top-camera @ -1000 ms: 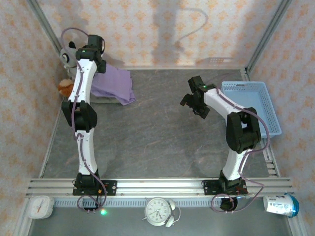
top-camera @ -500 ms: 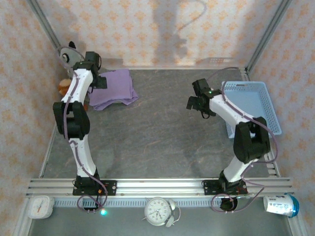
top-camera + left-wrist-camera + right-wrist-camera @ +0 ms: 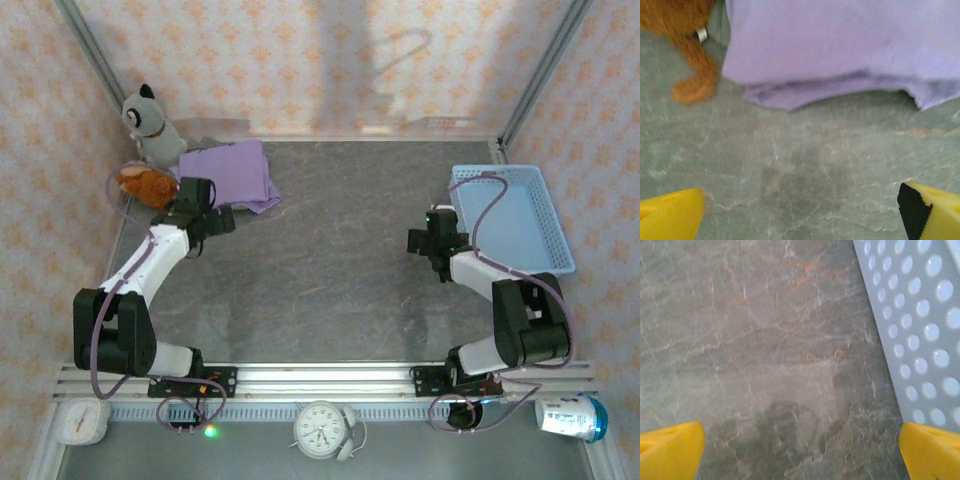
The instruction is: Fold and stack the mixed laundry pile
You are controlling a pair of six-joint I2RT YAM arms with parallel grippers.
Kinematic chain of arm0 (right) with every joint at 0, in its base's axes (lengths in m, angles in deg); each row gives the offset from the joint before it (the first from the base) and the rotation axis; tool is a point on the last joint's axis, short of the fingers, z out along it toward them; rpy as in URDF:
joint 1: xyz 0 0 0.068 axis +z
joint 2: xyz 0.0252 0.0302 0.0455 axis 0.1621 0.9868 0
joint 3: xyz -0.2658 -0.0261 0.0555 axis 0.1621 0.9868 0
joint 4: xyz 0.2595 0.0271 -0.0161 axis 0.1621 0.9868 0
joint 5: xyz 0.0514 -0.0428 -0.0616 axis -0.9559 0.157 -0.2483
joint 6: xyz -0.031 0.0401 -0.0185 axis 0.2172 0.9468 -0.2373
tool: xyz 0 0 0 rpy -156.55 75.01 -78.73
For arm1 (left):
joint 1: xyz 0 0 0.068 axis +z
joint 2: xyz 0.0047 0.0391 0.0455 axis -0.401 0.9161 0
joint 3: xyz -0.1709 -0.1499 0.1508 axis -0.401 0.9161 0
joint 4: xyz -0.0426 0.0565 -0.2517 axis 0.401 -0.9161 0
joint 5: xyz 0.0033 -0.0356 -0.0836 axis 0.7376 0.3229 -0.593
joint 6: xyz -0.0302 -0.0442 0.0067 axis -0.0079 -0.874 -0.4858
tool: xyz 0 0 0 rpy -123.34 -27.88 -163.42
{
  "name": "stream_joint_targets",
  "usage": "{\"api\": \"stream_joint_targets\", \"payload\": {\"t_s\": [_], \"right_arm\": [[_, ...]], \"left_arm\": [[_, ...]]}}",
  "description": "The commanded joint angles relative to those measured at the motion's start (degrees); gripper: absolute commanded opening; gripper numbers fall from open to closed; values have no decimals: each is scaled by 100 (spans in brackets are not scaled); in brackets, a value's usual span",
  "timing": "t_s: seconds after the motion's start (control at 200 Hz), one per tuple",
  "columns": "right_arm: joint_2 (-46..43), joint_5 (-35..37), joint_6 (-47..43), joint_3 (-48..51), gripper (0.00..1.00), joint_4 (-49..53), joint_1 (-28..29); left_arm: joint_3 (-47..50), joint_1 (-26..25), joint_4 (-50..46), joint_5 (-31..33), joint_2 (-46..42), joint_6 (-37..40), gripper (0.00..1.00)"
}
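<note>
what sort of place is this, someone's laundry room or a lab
Most likely a robot lab cell dressed like a home. The left arm and right arm are bolted to an aluminium rail, wallpapered panels stand around it, and the lavender garment and blue basket look like staged props.

Top looks down — wrist views hug table [image 3: 330, 290].
</note>
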Motion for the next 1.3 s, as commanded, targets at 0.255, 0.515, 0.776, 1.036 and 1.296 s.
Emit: {"api": "stream_joint_targets", "payload": {"t_s": [0.255,0.515,0.776,1.036,1.296], "right_arm": [[432,-19,113,459,100,-2792,-652],[418,-757,227,820,99,-3324,-991],[537,-833,196,1049,99,-3879,-976],[506,-718,142,1029,99,-3792,-913],[500,-714,143,1024,99,-3784,-912]], "left_arm": [[1969,-166,3906,1287,-312,535,100],[2665,-315,5773,1617,112,1015,100],[2916,-343,6703,1205,666,1235,100],[2836,-263,6606,1028,671,1223,100],[2834,-263,6598,1027,678,1223,100]]}}
